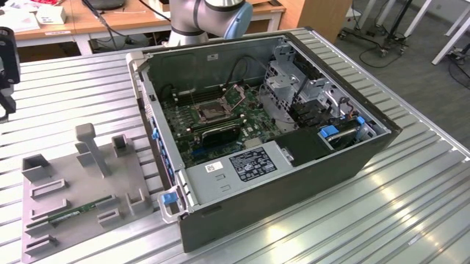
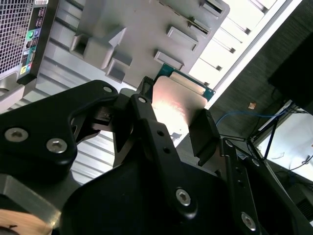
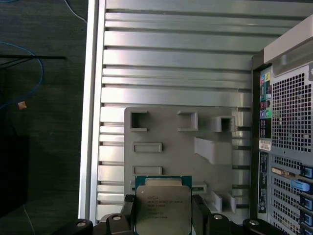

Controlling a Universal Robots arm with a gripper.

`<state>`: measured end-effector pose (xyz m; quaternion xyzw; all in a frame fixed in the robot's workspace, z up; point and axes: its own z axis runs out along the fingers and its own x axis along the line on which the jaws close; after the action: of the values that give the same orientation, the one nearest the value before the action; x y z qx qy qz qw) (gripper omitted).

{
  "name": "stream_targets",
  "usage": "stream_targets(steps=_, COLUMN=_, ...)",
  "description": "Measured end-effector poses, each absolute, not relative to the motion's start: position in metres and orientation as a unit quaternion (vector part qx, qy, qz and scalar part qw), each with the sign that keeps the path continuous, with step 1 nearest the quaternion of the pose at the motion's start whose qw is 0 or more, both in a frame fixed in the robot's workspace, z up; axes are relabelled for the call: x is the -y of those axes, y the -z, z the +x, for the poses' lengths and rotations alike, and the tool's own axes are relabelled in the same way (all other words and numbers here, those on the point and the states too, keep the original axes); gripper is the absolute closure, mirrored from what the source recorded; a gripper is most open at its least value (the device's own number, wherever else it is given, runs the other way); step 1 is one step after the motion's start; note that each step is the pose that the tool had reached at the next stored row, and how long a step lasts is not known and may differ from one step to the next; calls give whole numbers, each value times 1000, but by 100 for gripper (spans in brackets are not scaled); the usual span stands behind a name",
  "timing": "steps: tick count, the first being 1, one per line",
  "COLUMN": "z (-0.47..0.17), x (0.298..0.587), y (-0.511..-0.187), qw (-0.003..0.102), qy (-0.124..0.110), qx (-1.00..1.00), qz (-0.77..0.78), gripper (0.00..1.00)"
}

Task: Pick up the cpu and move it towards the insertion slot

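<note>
ROBOT ARM LIFTS PROCESSOR: The arm's black two-fingered gripper [image 3: 164, 218] clamps the cpu [image 3: 163, 205], a small flat square chip with a silvery metal lid and a thin green rim. In both wrist views, the fingers [image 2: 203, 132] press against two opposite edges of the chip. The chip is held over a grey plastic fixture tray [image 3: 181, 147] moulded with pockets and posts, which lies behind it in both wrist views. How high it hangs above the tray cannot be judged. Part of the chip is cut off by the picture's edge in the first wrist view. In the second wrist view a bright reflection hides most of its lid, and the gripper's own body covers its near edge.

The tray rests on a ribbed aluminium table [image 1: 411, 181], just beside an open dark-grey computer case [image 1: 294, 187] lying on its side. In the exterior view the insertion slot [image 1: 213, 113], a square socket with a silver metal frame and a dark centre, sits on the green circuit board [image 1: 178, 122] inside the case, well apart from the tray. A long narrow green memory stick [image 1: 74, 212] lies in one of the tray's pockets. Behind the case stands a grey-and-blue arm joint [image 1: 198, 16], cropped by the frame. At the exterior view's left edge is a black object [image 1: 4, 71], mostly cut off and too partial to identify.
</note>
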<state>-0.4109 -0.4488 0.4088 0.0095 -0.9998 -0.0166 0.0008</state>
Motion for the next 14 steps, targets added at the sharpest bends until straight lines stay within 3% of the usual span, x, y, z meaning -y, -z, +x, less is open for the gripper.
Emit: stream_targets(steps=14, z=-391, x=449, y=-409, qw=1, qy=17, qx=1000, qz=10, gripper=46)
